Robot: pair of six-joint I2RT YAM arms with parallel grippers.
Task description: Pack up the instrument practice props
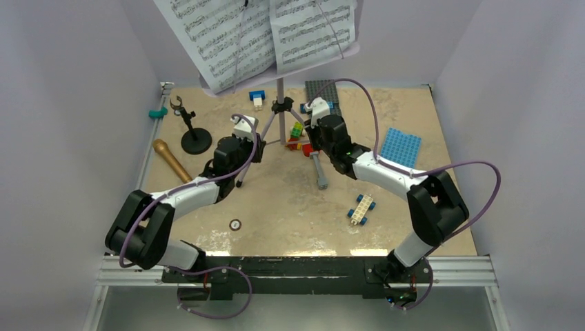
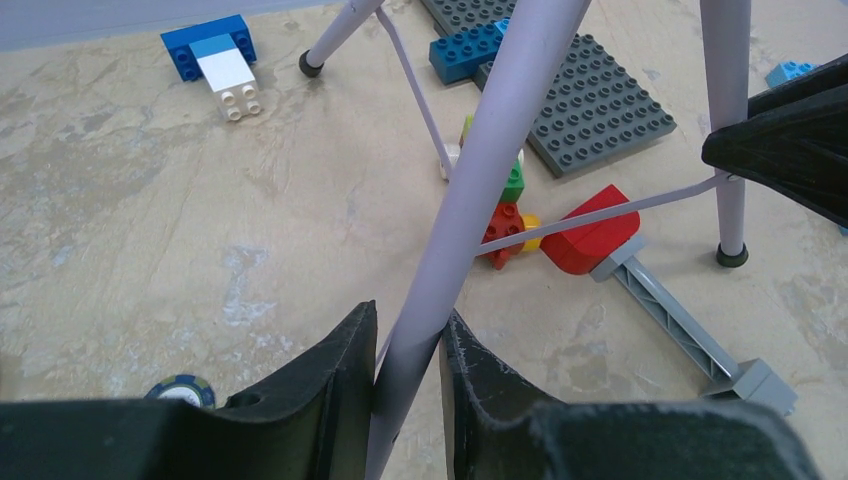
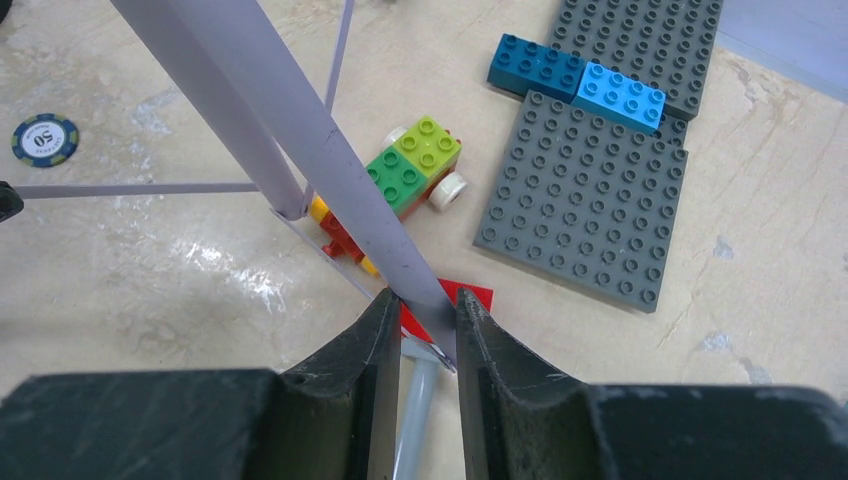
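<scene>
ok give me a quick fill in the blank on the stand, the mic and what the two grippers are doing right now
1. The left gripper and the right gripper are each shut on a ___ of the lilac music stand.
2. The gold-brown microphone lies flat on the table, not clipped into the black ___ beside it.
3. The toy hammer has a grey handle and a ___ head.

Missing words: leg; mic stand; red

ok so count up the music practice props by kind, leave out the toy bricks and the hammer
music stand: 1
sheet-music pages: 2 showing
microphone: 1
mic stand: 1
total: 5
</scene>
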